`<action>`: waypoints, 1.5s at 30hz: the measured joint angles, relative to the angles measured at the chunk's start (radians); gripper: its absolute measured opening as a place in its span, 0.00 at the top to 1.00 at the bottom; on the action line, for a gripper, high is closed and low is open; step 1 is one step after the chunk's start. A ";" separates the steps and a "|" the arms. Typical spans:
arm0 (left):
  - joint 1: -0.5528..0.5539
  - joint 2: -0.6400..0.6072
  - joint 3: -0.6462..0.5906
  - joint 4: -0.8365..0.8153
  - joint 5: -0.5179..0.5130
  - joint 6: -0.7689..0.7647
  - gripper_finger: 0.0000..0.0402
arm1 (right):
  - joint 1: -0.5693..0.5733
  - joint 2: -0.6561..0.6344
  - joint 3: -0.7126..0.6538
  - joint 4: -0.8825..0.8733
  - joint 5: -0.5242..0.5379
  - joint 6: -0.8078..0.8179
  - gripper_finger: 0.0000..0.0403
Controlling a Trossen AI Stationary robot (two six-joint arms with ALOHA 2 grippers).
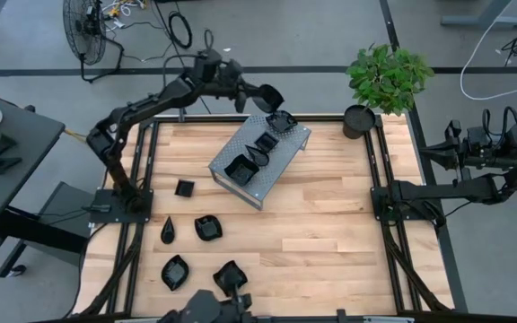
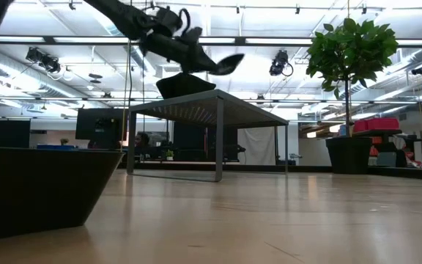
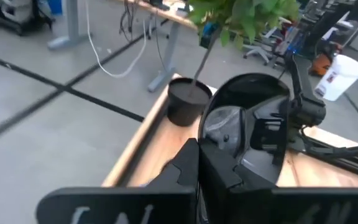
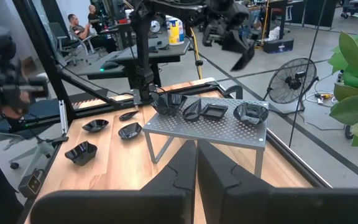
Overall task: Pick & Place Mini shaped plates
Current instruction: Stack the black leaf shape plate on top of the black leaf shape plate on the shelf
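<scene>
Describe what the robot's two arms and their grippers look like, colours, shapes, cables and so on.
Both arms are dark, nearly black, built from slim tubular links with bulkier rounded joints. The left arm ends in a black left gripper with two flat, tapered fingers. The right arm has black cables looping around its wrist near the right gripper, whose fingers are matte black with notched inner edges. No markings are readable.

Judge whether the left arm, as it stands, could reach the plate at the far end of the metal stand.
Probably yes. The left pincer, shut on a black plate, hangs just beyond the grey metal stand, near the wavy-rimmed plate at its far end. Nothing stands between them, but its grip is occupied.
</scene>
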 joint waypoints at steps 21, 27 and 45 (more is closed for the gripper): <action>-0.049 0.183 -0.001 0.104 0.015 -0.160 0.96 | 0.000 0.000 0.000 0.000 0.000 0.000 0.95; -0.048 0.183 -0.001 0.120 0.009 -0.226 0.95 | 0.000 0.000 0.000 0.000 0.000 0.000 0.95; -0.064 0.183 -0.001 0.140 -0.123 -0.282 0.96 | 0.000 0.000 0.000 0.000 0.000 0.000 0.95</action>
